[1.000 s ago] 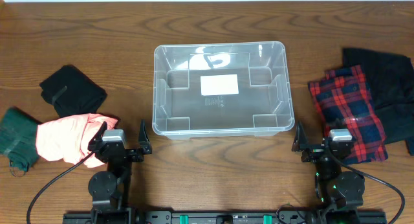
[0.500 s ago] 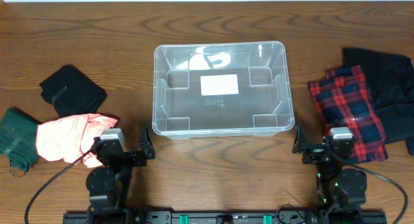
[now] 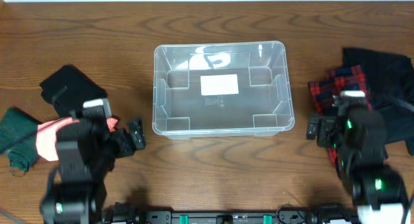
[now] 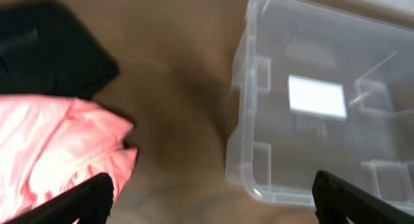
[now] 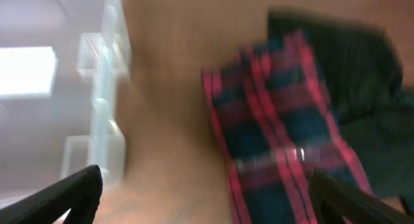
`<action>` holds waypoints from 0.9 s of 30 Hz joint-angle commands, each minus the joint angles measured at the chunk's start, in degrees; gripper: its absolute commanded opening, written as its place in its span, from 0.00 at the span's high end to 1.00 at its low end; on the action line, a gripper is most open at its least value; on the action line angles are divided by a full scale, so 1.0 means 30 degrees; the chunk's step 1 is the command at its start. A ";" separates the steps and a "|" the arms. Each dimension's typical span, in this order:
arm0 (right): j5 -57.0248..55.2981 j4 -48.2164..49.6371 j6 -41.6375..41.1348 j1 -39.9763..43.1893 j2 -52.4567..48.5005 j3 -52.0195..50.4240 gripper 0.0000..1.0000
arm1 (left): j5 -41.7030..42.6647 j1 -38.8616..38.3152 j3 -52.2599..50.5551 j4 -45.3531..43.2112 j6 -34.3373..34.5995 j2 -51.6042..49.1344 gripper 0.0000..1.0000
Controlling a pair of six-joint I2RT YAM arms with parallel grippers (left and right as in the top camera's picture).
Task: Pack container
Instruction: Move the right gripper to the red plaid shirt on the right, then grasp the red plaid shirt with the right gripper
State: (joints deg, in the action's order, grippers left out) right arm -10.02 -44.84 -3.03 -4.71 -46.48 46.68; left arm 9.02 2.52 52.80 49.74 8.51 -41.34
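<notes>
I take the overhead view from its bottom edge upward. The left gripper [image 3: 134, 136] sits in the lower left of the frame over bare wood, just short of the container's near left corner. In the left wrist view its two dark fingertips [image 4: 90, 197] stand in the bottom corners, spread wide with nothing between them. The right gripper [image 3: 315, 129] is in the lower right of the overhead frame, over the near edge of the plaid garment [image 3: 328, 93]. Its fingers [image 5: 74, 191] are parted just as wide and empty, though that wrist picture is blurred.

Under the left arm lies a pink garment [image 3: 46, 138], partly hidden by the arm, with a green garment [image 3: 14, 134] touching it at the left edge of the frame. A black cloth [image 3: 71, 88] lies just above them. On the right, the plaid garment rests against a black garment [image 3: 388, 78] that reaches the right edge.

The container [image 3: 194, 106] stands upright in the middle of the table [image 3: 97, 30], well apart from both piles. It is clear and empty, with a white label [image 3: 220, 85] showing on its bottom. Beyond it I see only wood grain up to the top of the frame.
</notes>
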 commanded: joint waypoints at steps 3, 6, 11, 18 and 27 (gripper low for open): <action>-0.0663 -0.1851 -0.0248 0.0401 -0.4699 0.2820 0.01 | -0.0007 -0.0022 0.1800 0.1137 -0.0379 -0.3315 0.02; -0.1231 -0.1902 -0.0255 0.0459 -0.6513 0.2878 0.01 | 0.0000 -0.0029 0.1800 0.1348 -0.0299 -0.4503 0.02; -0.4342 -0.1989 -0.2266 0.1202 -0.9187 0.2776 0.01 | -0.0007 -0.0022 0.1800 0.1399 -0.0306 -0.5574 0.02; -0.4583 -0.1741 -0.1712 0.2069 -1.2925 0.2776 0.01 | -0.0015 -0.0022 0.1800 0.1297 -0.0306 -0.5865 0.02; -0.6040 -0.0117 -0.1996 0.2069 -1.7711 0.2776 0.01 | -0.0007 -0.0022 0.1800 0.1260 -0.0306 -0.5865 0.02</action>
State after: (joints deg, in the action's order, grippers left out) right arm -24.12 -45.78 -7.38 1.06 -96.77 54.37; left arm 9.04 2.52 57.25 53.52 8.54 -58.83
